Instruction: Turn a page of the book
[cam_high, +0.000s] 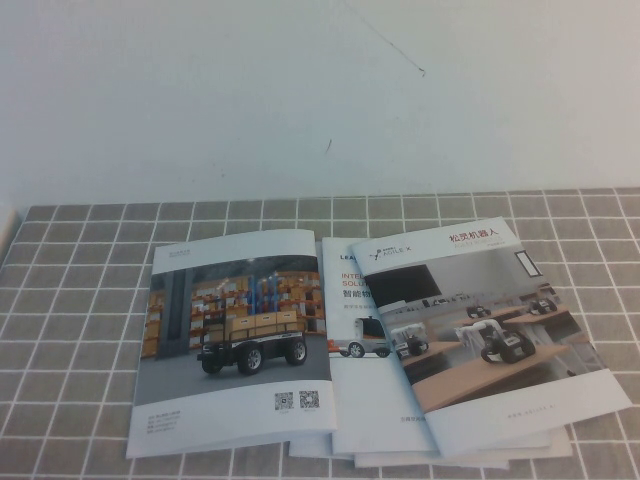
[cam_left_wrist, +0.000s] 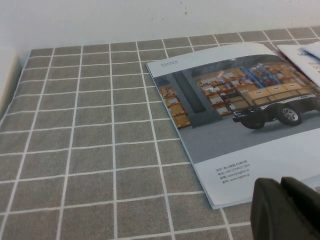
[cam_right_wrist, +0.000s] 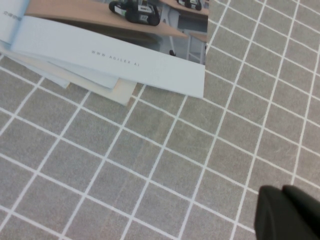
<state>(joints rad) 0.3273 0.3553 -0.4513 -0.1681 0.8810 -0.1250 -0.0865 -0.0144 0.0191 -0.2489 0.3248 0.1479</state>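
The book lies closed on the grey tiled cloth at the left of the brochures. Its cover shows orange warehouse shelves, a wheeled robot and QR codes. It also shows in the left wrist view. The page is hidden inside the closed book. My left gripper is shut and empty, hovering by the book's near edge, beside the printed address lines. My right gripper is shut and empty over bare cloth, apart from the brochure stack. Neither gripper shows in the high view.
A brochure with a red Chinese title lies on top of a stack at the right, also in the right wrist view. A white brochure with orange and black lettering lies between it and the book. A white wall stands behind.
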